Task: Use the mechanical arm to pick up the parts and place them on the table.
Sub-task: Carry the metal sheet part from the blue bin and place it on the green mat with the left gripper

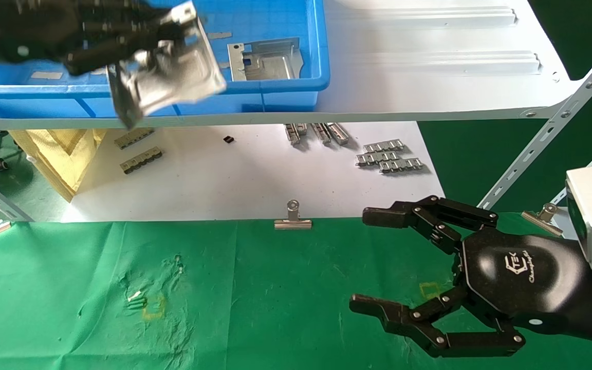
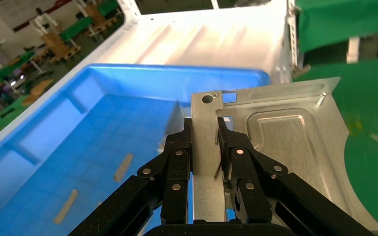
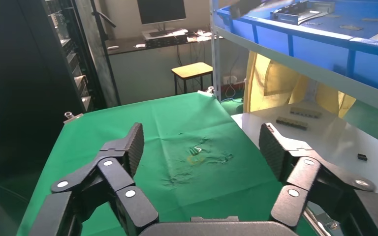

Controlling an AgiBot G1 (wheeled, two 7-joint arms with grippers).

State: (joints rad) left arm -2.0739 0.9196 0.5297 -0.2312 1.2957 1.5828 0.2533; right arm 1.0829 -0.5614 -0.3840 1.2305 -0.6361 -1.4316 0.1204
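Observation:
My left gripper (image 1: pixel 144 49), the black mechanical arm, is at the top left, shut on a silver part (image 1: pixel 183 72). It holds the part tilted in the air over the front rim of the blue bin (image 1: pixel 275 95). In the left wrist view the fingers (image 2: pixel 177 157) clamp the part's folded rim (image 2: pixel 204 132), and its flat face (image 2: pixel 285 137) spreads to one side. A second part (image 1: pixel 265 59) lies in the bin. My right gripper (image 1: pixel 360 259) hovers open and empty over the right of the green table (image 1: pixel 255 298); it also shows in its own wrist view (image 3: pixel 202 142).
The bin stands on a white metal shelf (image 1: pixel 429 77) with a slanted strut (image 1: pixel 548 139). Below it, ridged metal strips (image 1: pixel 388 156) lie on a white sheet (image 1: pixel 224 180). A binder clip (image 1: pixel 293 218) holds the cloth's far edge. A yellow square mark (image 1: pixel 153 307) is on wrinkled cloth.

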